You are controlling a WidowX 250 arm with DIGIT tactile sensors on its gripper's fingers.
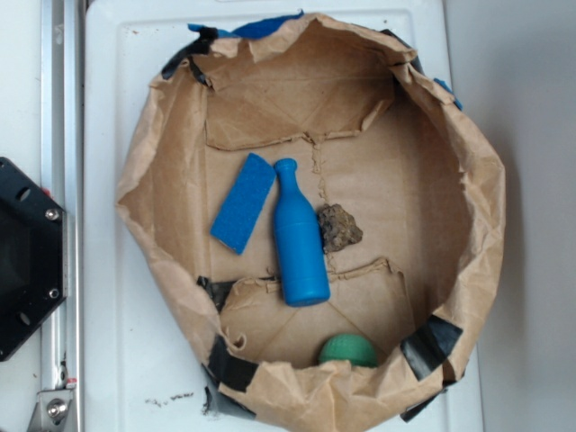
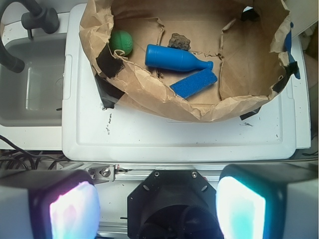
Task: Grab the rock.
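Beside the blue bottle, touching it, lies the rock; claw spread wide, empty.

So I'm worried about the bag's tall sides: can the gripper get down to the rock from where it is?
Probably yes. The rock lies uncovered on the floor of the open-topped paper bag, so the way in from above looks free. The blue bottle sits tight beside it, leaving the fingers little room there.
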